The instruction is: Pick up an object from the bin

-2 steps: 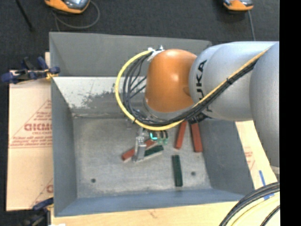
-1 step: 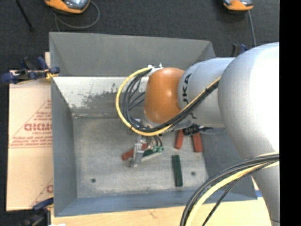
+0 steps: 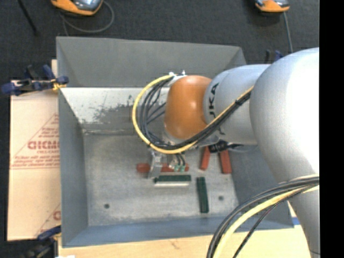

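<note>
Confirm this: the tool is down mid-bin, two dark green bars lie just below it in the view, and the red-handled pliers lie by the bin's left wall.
Not quite. The camera view shows the red-handled pliers toward the view's right of the tool, under the arm, not by the left wall. The rest stands: tool down mid-bin, two dark green bars just below it.

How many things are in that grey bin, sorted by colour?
Red: 2, a small block and a two-handled tool.
Dark green: 2, a crosswise bar and a lengthwise bar.
Total: 4 in plain sight; the arm may hide more.
</note>
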`<state>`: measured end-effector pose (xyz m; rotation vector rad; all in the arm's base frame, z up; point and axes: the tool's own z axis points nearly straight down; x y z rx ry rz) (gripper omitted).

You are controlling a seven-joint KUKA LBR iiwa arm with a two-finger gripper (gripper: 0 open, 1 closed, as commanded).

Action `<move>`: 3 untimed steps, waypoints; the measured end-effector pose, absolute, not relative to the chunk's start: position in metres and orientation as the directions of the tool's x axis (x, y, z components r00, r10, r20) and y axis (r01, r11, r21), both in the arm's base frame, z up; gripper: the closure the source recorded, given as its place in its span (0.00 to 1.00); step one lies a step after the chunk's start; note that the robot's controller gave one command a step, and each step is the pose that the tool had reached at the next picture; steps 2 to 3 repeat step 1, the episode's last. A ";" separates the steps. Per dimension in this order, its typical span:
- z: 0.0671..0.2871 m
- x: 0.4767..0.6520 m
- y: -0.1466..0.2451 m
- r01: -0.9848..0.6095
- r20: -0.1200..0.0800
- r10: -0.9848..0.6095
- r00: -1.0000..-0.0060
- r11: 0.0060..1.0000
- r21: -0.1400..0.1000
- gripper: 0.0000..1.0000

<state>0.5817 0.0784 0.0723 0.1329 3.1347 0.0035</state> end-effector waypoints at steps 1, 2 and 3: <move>0.249 0.602 0.095 0.054 -0.013 0.054 -0.998 0.999 0.003 1.00; 0.249 0.602 0.095 0.054 -0.013 0.054 -0.998 0.999 0.003 1.00; 0.249 0.602 0.095 0.054 -0.013 0.054 -0.998 0.999 0.003 1.00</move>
